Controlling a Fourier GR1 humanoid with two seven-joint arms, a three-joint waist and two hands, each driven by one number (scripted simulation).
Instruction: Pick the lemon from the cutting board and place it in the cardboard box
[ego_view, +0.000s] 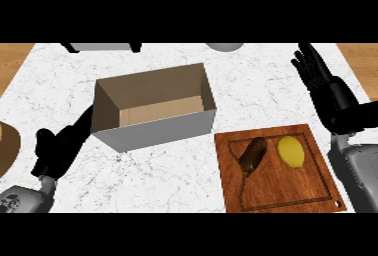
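Black and straight-fingered, the right hand (325, 82) hangs open over the marble counter (258, 90), holding nothing. Below it and slightly inward, the lemon (291, 151) lies on the wooden cutting board (284, 192) beside a dark eggplant (253, 154). The left hand (59, 147), relaxed, touches the cardboard box (159, 107). No readable writing shows.

White marble counter (258, 85) carries open cardboard box (159, 107); wooden cutting board (279, 172) lies just beside box.
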